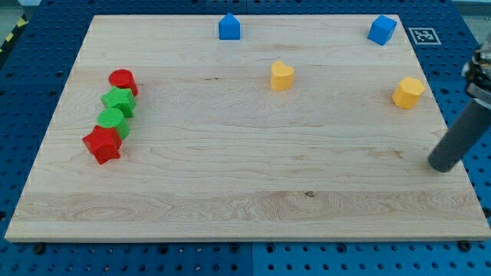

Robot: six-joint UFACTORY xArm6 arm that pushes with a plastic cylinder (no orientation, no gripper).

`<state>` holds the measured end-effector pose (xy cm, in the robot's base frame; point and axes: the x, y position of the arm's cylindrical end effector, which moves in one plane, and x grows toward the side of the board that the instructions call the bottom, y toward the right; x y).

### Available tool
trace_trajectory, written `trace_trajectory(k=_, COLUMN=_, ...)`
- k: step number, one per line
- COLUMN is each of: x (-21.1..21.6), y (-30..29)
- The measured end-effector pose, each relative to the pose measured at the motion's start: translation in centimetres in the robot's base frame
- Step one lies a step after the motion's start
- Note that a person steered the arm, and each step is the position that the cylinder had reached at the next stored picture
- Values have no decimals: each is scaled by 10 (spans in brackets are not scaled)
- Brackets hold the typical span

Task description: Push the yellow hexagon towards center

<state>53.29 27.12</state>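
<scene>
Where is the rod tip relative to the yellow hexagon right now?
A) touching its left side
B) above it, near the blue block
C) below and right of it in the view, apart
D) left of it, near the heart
C: my tip sits near the board's right edge, below and right of the yellow hexagon, with bare wood between them.

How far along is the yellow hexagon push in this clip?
Nothing looks done: the yellow hexagon sits near the board's right edge, far from center. In hand: my tip rests below and to the right of it, apart, not touching. Left: reach its right side and push it leftward, toward the open middle below the yellow heart.
</scene>
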Motion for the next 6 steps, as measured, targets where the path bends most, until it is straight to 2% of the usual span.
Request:
trace_trajectory(k=2, x=16, y=55)
trace_trajectory(k=3, x=11, y=62)
trace_trajectory(k=4, x=-28, y=65)
trace_trajectory(k=6, x=-43, y=66)
